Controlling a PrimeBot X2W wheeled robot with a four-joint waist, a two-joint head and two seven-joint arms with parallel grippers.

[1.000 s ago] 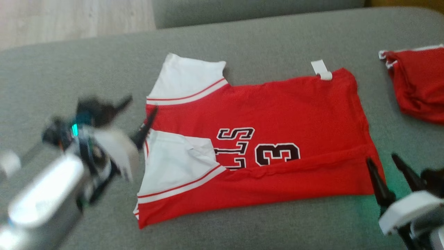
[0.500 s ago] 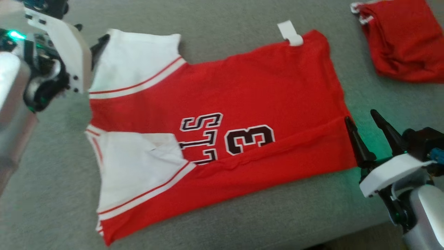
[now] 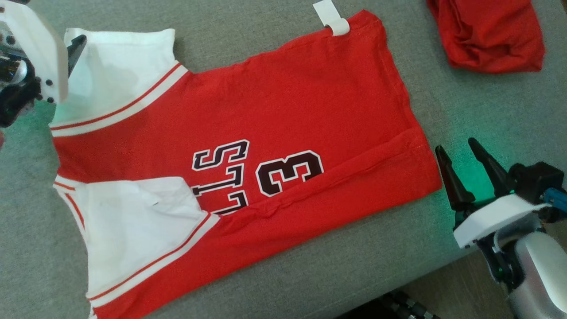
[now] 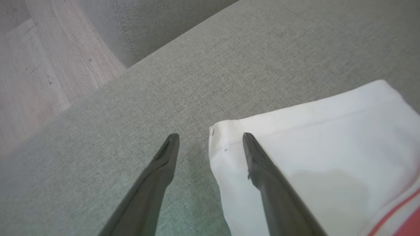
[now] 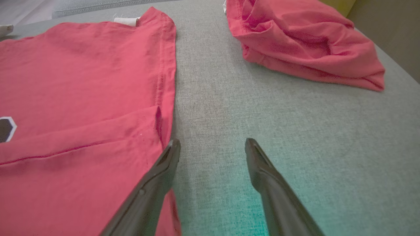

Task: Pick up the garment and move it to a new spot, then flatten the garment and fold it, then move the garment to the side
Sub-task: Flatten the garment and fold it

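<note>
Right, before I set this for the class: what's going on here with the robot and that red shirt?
A two-armed robot is folding a red and white jersey spread on a grey cushion. One long edge is already folded over. The left end effector, open, straddles a corner of the far white sleeve; the right end effector, open, sits at the hem's corner. Neither holds cloth. Another red garment lies crumpled apart.

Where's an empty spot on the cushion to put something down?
Bare grey cushion lies between the red jersey and the crumpled red garment, and beyond the white sleeve. It is mostly bare too where the right end effector sits at the jersey's hem.
</note>
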